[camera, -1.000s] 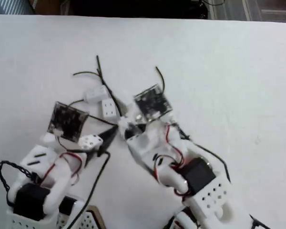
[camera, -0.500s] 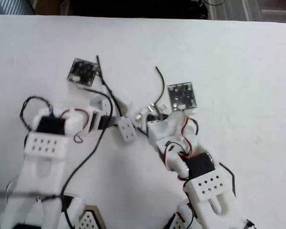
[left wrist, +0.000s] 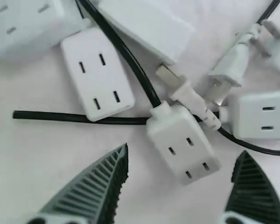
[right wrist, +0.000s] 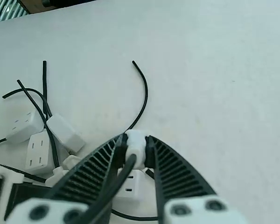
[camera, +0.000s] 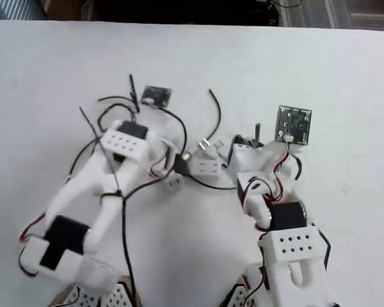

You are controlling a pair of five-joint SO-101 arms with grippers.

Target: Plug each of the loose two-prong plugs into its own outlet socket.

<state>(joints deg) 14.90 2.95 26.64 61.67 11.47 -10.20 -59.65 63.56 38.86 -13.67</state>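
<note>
White tabletop (camera: pixel 320 64): tangled black cords (left wrist: pixel 130 56) may snag the white plastic plug (right wrist: pixel 136 150) pinched by the right gripper (right wrist: pixel 134 143); left gripper (left wrist: pixel 183 156) gapes.

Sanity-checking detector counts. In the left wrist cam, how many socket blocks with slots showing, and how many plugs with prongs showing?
Socket blocks: 4
Plugs: 2
Total: 6
The white piece cut off at the frame edge: cannot tell.

Left hand (left wrist: pixel 183 151) spread wide, pointing down; right hand (right wrist: pixel 135 139) clamped on plug (right wrist: pixel 137 156).
</note>
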